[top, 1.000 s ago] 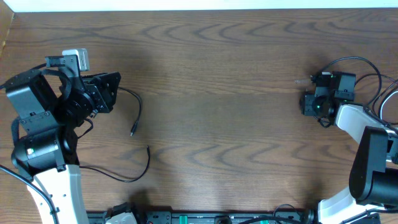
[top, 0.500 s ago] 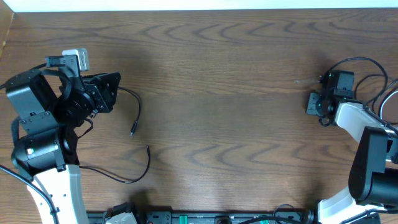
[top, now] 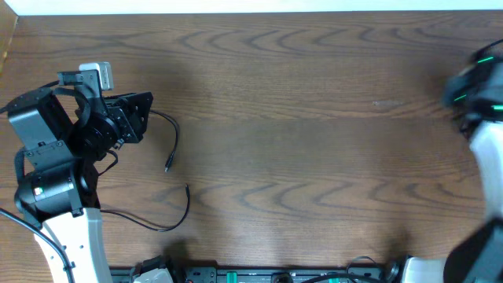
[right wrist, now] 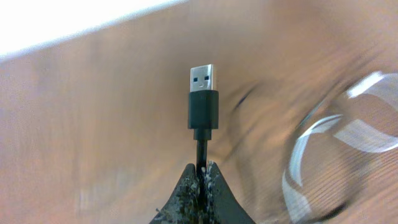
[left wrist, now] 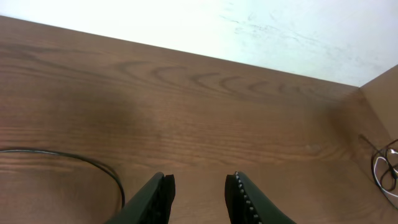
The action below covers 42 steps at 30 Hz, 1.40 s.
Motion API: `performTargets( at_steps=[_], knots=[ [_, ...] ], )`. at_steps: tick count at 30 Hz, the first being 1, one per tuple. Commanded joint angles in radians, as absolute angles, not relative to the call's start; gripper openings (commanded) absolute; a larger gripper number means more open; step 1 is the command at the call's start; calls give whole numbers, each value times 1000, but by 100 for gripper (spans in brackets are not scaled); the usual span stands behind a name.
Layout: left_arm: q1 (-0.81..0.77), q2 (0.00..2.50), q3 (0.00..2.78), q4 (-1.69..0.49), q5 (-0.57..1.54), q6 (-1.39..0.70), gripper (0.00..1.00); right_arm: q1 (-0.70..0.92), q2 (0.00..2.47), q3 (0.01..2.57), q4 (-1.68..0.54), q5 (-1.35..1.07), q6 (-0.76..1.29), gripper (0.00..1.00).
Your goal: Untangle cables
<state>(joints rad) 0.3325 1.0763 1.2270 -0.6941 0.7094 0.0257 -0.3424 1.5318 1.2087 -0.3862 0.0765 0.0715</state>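
My right gripper (right wrist: 202,169) is shut on a thin black cable just below its USB plug (right wrist: 203,96), which sticks straight up from the jaws. Overhead, the right arm (top: 481,94) is only a blur at the right edge. Far left, my left gripper (top: 140,116) has its jaws apart with nothing between the fingers (left wrist: 163,194). A black cable (top: 174,141) curves from beside it to a small plug end (top: 167,167); it shows as an arc (left wrist: 74,157) in the left wrist view. Another black cable (top: 169,224) lies near the front edge.
A blurred whitish cable (right wrist: 314,152) loops on the table to the right of the held plug. A small whitish coil (left wrist: 387,169) lies by the far right wall (left wrist: 382,99) in the left wrist view. A white wall borders the table's back edge (top: 251,8).
The right gripper has shut on the black USB cable and swung fast toward the table's right edge, leaving a blur. The left arm and the two left cables have not moved.
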Motion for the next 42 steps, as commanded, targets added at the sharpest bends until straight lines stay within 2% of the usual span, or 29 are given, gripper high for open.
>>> performTargets(
  at_steps=[1,5,8,9,10,11,12,13,14,18,22,25,28,30,31,34,35,36,38,42],
  knots=[
    [330,1072,1235,-696,726,32,33,-470,1450,1309,-393,68,56,1],
    [330,1072,1235,-696,726,32,33,-587,1438,1330,-388,69,64,1],
    [330,1072,1235,-697,726,32,33,-666,1451,1329,-418,68,158,1],
    [330,1072,1235,-699,726,32,33,-691,1459,1329,-430,68,209,2],
    [330,1072,1235,-703,726,32,33,-715,1468,1329,-442,68,260,9],
    [330,1072,1235,-705,726,32,33,-732,1477,1329,-451,68,297,9],
    [330,1072,1235,-707,726,32,33,-748,1487,1329,-459,68,327,14],
    [330,1072,1235,-707,726,32,33,-760,1495,1329,-465,68,347,25],
    [330,1072,1235,-707,726,32,33,-770,1504,1329,-469,68,364,44],
    [330,1072,1235,-707,726,32,33,-791,1538,1328,-487,32,401,70],
    [330,1072,1235,-707,726,32,33,-789,1560,1328,-488,-123,404,84],
    [330,1072,1235,-707,726,32,32,-776,1572,1328,-493,-306,402,87],
    [330,1072,1235,-707,726,32,33,-735,1583,1328,-529,-498,307,83],
    [330,1072,1235,-707,726,32,33,-699,1589,1328,-571,-503,252,80],
    [330,1072,1235,-707,726,32,33,-679,1594,1328,-594,-493,222,75],
    [330,1072,1235,-707,726,32,33,-611,1619,1327,-654,-393,163,52],
    [330,1072,1235,-707,726,32,32,-579,1637,1327,-673,-332,159,38],
    [330,1072,1235,-707,726,32,32,-557,1653,1327,-682,-295,159,31],
    [330,1072,1235,-707,725,32,32,-510,1698,1327,-698,-236,138,3],
    [330,1072,1234,-721,683,32,25,-450,1811,1327,-699,-222,92,1]
  ],
)
